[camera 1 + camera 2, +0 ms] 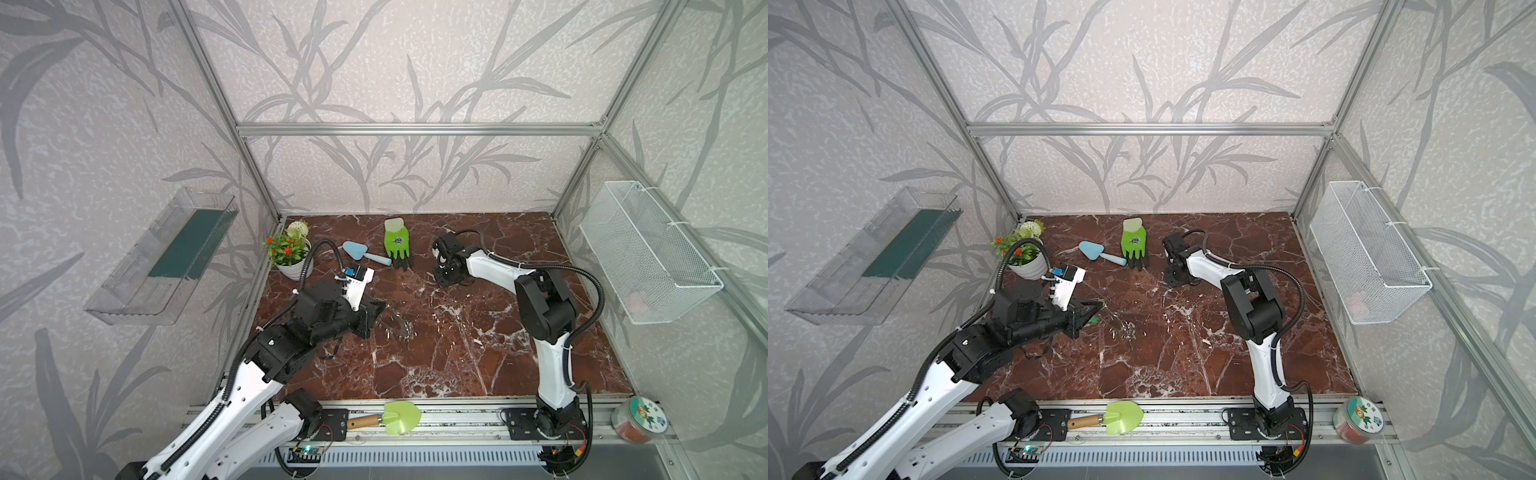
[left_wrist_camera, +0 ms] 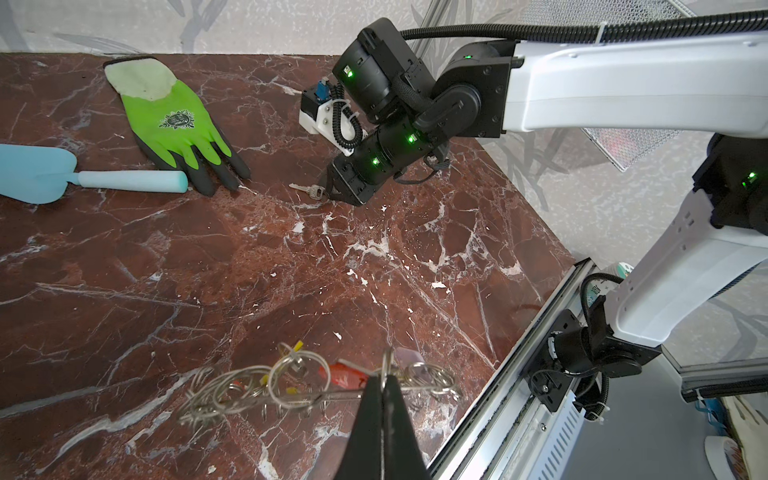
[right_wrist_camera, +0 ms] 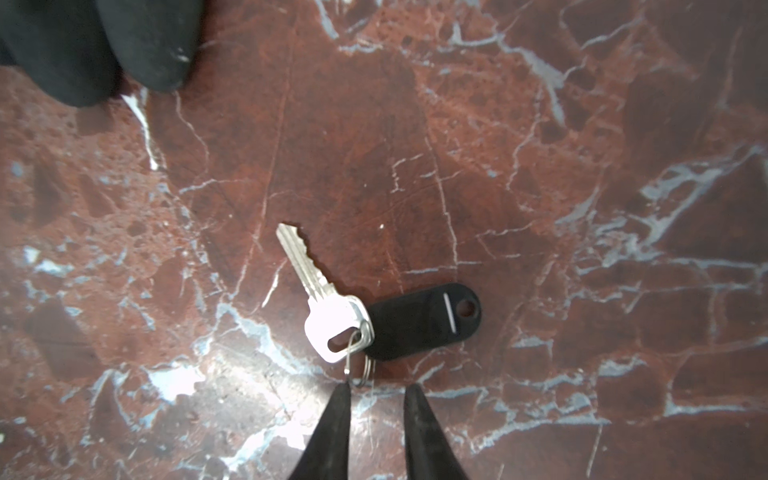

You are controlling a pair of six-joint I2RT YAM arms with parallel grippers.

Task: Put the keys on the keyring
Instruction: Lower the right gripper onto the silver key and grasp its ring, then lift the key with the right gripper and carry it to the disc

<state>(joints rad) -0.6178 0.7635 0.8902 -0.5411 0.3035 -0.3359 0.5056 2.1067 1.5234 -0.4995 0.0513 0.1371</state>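
A silver key (image 3: 320, 299) with a black tag (image 3: 419, 322) is seen lying flat on the marbled table (image 3: 540, 166), near the dark fingertips of the glove (image 2: 174, 120). Its small split ring (image 3: 359, 368) lies just at one fingertip of the right gripper (image 3: 378, 395), whose jaws are held apart. Well apart from the key, the keyring (image 2: 316, 397) is pinched at its rim by the clenched left gripper (image 2: 384, 382).

No legible text on glove (image 2: 174, 120) or jar lid (image 1: 642, 417)
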